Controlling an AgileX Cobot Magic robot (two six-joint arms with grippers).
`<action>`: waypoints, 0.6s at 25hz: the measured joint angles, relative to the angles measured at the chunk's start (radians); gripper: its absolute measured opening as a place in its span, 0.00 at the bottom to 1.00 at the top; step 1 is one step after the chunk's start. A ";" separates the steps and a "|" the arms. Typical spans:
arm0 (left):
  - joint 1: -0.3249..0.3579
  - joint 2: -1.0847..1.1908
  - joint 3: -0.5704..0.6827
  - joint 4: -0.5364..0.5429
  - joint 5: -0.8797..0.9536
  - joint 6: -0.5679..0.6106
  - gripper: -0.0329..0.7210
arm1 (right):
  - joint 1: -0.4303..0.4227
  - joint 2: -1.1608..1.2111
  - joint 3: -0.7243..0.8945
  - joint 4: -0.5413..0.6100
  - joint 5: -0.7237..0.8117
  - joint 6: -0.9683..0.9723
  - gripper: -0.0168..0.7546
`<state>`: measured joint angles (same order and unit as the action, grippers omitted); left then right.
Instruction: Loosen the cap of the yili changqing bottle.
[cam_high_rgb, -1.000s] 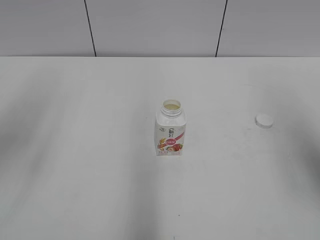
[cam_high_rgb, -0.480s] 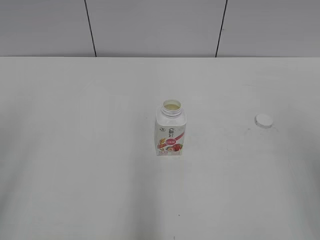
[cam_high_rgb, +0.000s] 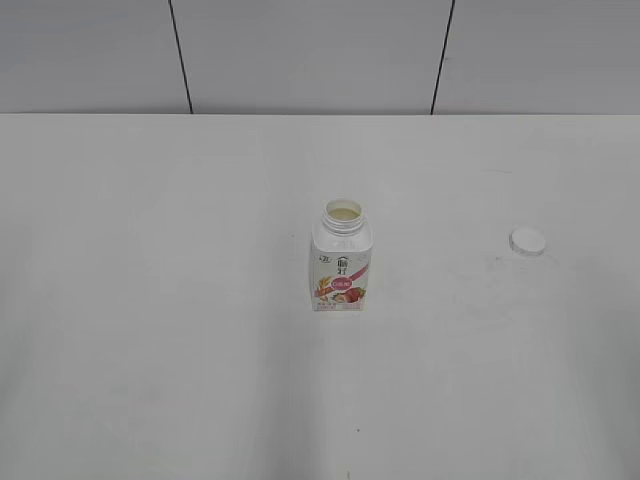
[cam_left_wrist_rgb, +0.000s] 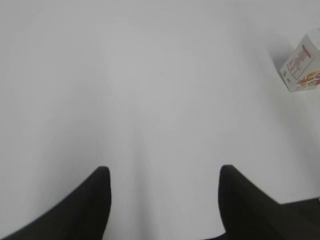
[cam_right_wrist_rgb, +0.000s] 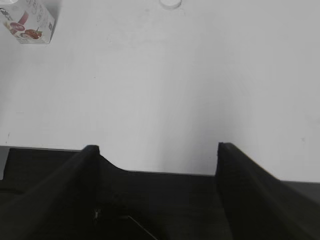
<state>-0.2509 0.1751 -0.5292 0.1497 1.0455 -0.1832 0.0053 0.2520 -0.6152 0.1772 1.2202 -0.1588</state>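
Exterior view: nothing has shifted over the last second, yili changqing bottle (cam_high_rgb: 341, 258) upright mid-table with open neck, cap (cam_high_rgb: 527, 240) lying well apart to its right, so I judge loosening done; left gripper (cam_left_wrist_rgb: 162, 172) and right gripper (cam_right_wrist_rgb: 156, 150) spread wide, empty.

The exterior camera looks down at a slant across the white worktop (cam_high_rgb: 150, 350) toward its far edge and the panelled wall (cam_high_rgb: 310, 55), from some way back. The left wrist camera hangs low over bare tabletop, catching the yili changqing bottle (cam_left_wrist_rgb: 303, 64) at its right edge. The right wrist camera sits over the near edge, sharing the bottle (cam_right_wrist_rgb: 27, 22) and the cap (cam_right_wrist_rgb: 170, 3).
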 joint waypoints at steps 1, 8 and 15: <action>0.000 -0.030 0.003 0.000 0.002 0.004 0.61 | 0.000 -0.030 0.018 0.001 0.000 -0.005 0.75; 0.000 -0.182 0.005 -0.002 0.009 0.011 0.61 | 0.000 -0.225 0.059 0.003 0.002 -0.010 0.75; 0.000 -0.183 0.005 -0.053 0.010 0.067 0.61 | 0.000 -0.260 0.060 0.002 0.003 -0.011 0.75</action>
<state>-0.2509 -0.0077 -0.5244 0.0970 1.0558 -0.1163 0.0053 -0.0077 -0.5551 0.1788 1.2234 -0.1696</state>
